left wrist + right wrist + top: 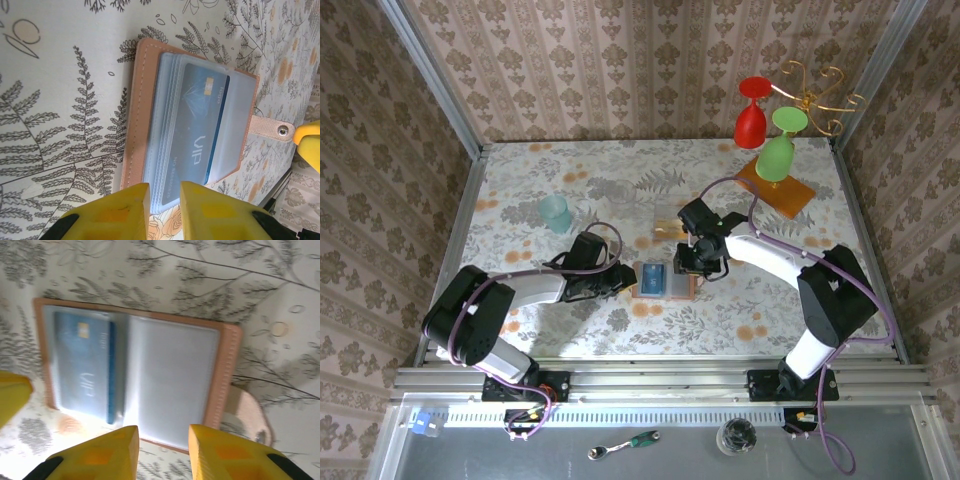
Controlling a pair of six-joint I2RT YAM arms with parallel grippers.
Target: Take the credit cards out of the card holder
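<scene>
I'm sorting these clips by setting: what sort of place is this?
Probably a staged robot test cell, not a home: wallpaper-patterned panels box in a floral-covered table, and two arms bolt to an aluminium rail at its near edge.

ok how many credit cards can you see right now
2: a blue card in a pocket of the open card holder, and what looks like a tan card on the table just beyond it. Others may hide in the holder.
</scene>
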